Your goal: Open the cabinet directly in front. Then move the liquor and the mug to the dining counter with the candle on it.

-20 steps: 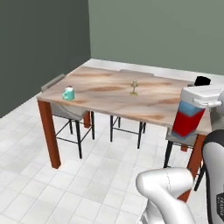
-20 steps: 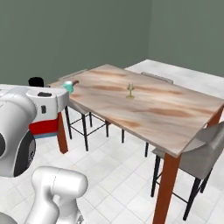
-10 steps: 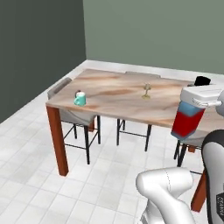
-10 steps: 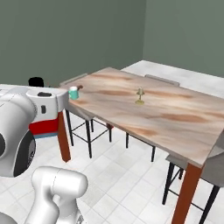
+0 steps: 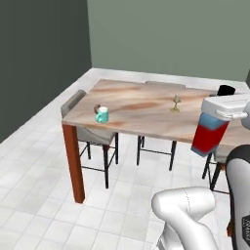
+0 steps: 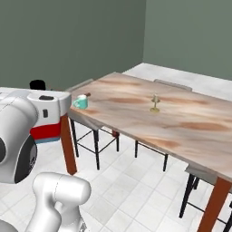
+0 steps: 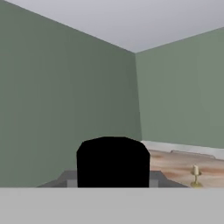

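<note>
Base rolling along dining counter [image 5: 146, 105]; counter shifting across both base views, bottle unmoved against hand. Gripper [image 5: 215, 114] clamped on liquor [image 5: 209, 135], carried off counter's near edge. Mug [image 5: 102, 114] already near counter's left corner, candle [image 5: 176, 103] mid-top. Liquor delivery remaining.

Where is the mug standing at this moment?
The mug stands on the dining counter, near its left corner in the left base view, well apart from the candle toward the middle.
</note>
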